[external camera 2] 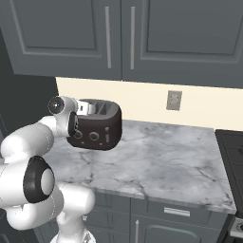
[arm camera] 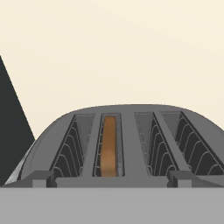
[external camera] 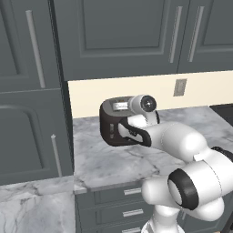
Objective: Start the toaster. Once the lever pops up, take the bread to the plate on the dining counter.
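The dark toaster (external camera: pixel 113 125) (external camera 2: pixel 97 126) stands on the marble worktop (external camera: pixel 109 159) near the back wall. My gripper (arm camera: pixel 111 178) hangs open just above its silver slotted top (arm camera: pixel 127 135), the two fingertips (arm camera: pixel 43 178) spread wide at either side. The golden-brown bread (arm camera: pixel 109 146) sits upright, low in the second slot from the left. A small pale slot that looks like the lever (external camera 2: pixel 108 137) shows right of the two round knobs (external camera 2: pixel 94 136). My arm covers part of the toaster in the left base view. The plate and the dining counter are out of view.
Grey wall cabinets (external camera 2: pixel 118 33) hang over the worktop and a tall grey cabinet (external camera: pixel 27 113) closes off its left end. A wall socket (external camera 2: pixel 173 100) is on the cream backsplash. A dark stove edge (external camera 2: pixel 232 152) borders the right. Drawers (external camera: pixel 127 200) run below.
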